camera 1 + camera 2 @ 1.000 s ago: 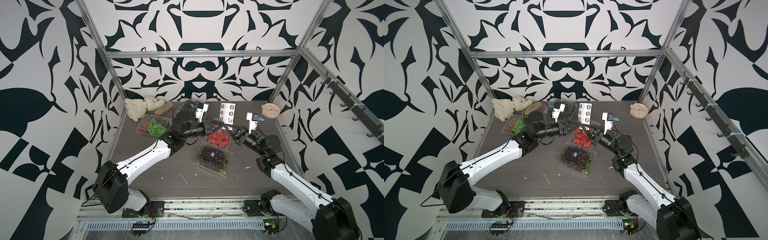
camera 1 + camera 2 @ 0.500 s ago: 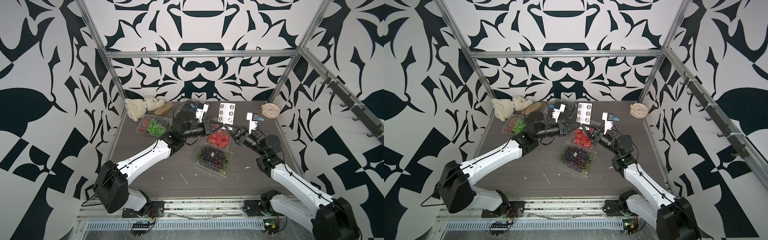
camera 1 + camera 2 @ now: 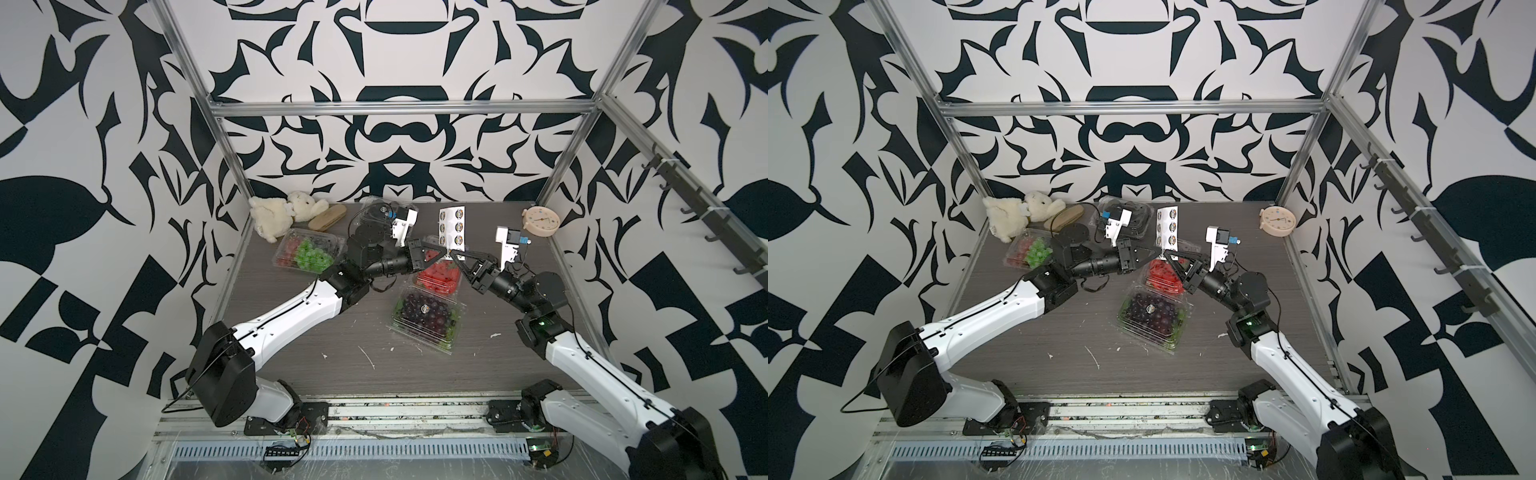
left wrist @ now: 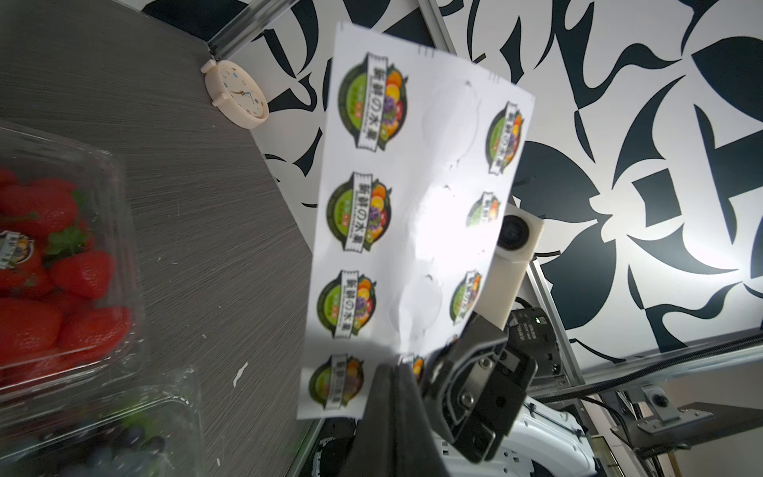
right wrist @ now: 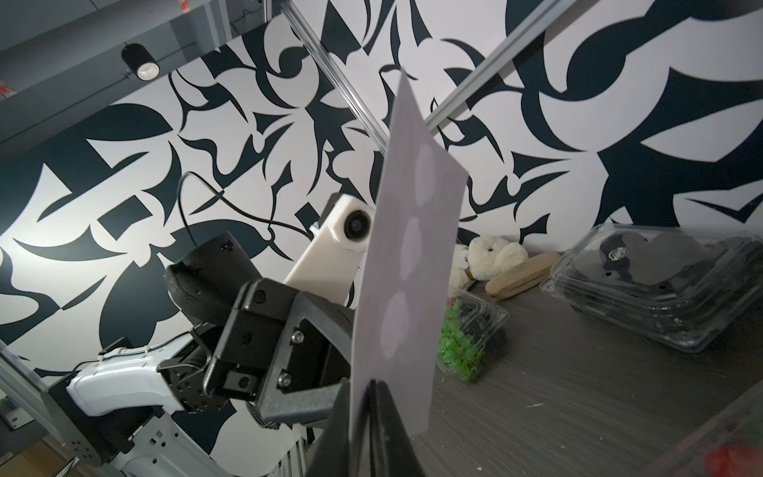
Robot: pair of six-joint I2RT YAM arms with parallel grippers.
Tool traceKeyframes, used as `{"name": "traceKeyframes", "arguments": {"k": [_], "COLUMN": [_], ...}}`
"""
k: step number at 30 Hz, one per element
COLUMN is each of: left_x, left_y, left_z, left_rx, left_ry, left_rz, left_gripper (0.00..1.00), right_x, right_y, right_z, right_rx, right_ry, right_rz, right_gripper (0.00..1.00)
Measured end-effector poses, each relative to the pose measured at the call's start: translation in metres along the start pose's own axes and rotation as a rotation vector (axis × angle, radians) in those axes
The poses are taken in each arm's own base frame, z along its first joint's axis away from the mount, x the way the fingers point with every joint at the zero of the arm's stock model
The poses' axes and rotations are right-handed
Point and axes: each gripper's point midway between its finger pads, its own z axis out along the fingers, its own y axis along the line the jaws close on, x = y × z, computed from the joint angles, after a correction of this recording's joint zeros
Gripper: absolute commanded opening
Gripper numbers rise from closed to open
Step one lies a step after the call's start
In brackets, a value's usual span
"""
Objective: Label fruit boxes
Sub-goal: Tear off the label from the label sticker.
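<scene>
Sticker sheet [image 3: 451,226], upright, shared by both arms above the desk [image 3: 291,332].
Fruit boxes, left to right: mixed green-grape box [image 3: 309,253] by the desk's left edge; black-berry box [image 3: 1125,216] at the back, partly hidden behind the left arm; purple-grape box [image 3: 426,316], round label on its lid; strawberry box [image 3: 438,276] just behind it, also labelled. Left tool [image 3: 441,252] clamped on the sheet's lower edge. Right tool [image 3: 456,254] meets that edge, jaws nearly together, grip undeterminable. The sheet is probably raised so labels peel clear of the lids.
</scene>
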Motion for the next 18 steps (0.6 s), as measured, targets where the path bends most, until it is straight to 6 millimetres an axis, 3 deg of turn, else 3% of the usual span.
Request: {"name": "traceKeyframes", "arguments": {"k": [3,6,18], "left_x": [-0.001,-0.001,-0.001], "left_y": [0.0,0.0,-0.001], "left_z": [-0.001,-0.002,-0.002], "left_rx": [-0.008,-0.01,-0.006], "left_ry": [-0.005,-0.009,-0.005], "left_rz": [0.002,0.005,-0.011], "left_gripper": [0.0,0.0,0.0], "right_x": [-0.002,-0.001,0.006], "right_y": [0.003,0.001,-0.012], "right_z": [-0.003,-0.003,-0.002], "right_rx": [0.004,0.015,0.061], "right_ry": [-0.008,-0.005,0.016], "right_rz": [-0.018,-0.028,-0.016], "right_gripper": [0.12,0.0,0.0]}}
